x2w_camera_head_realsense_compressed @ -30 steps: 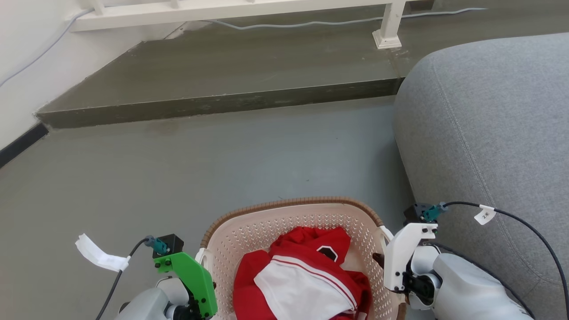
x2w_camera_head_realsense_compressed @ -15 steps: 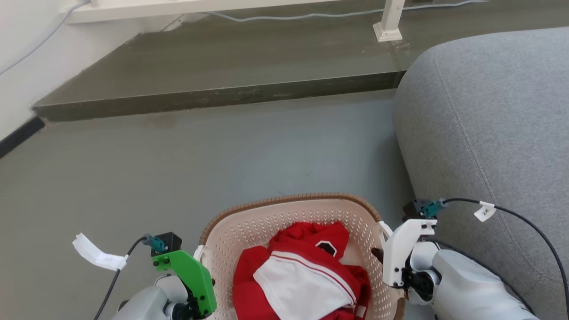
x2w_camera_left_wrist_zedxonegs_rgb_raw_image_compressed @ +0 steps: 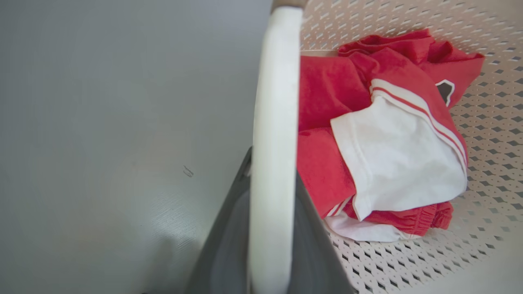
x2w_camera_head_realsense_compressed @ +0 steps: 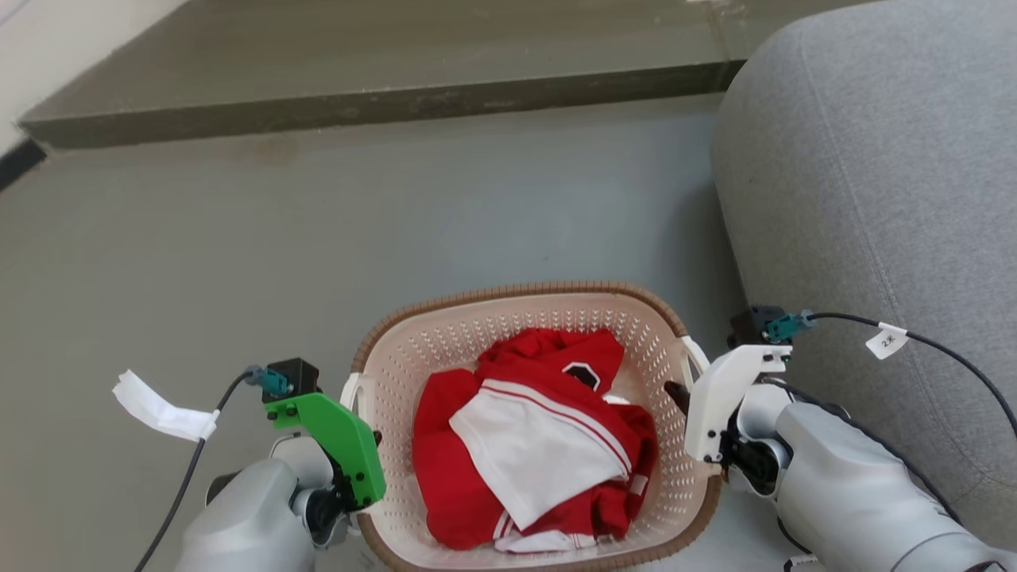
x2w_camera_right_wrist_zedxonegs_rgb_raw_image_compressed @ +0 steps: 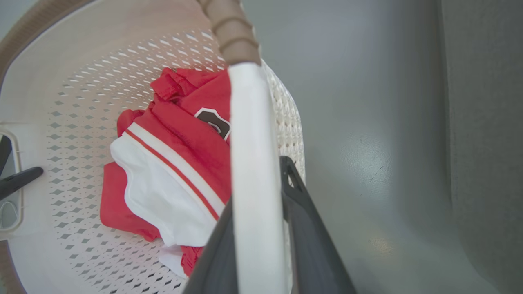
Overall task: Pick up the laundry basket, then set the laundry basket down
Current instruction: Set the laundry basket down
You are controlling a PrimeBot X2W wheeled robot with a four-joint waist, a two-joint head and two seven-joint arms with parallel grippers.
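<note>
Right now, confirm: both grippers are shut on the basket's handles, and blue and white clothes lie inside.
Wrong colour: the head view shows red and white clothes in the laundry basket. The left gripper and right gripper are shut on its handles.

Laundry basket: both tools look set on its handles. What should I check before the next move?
1. Left tool straddles the left handle snugly: ok.
2. Right tool straddles the right handle likewise: ok.
3. Red and white clothes lie wholly inside the laundry basket: ok.
4. Underside resting on the floor or lifted: cannot tell.
5. Room between the right tool and the sofa: cannot tell.
</note>
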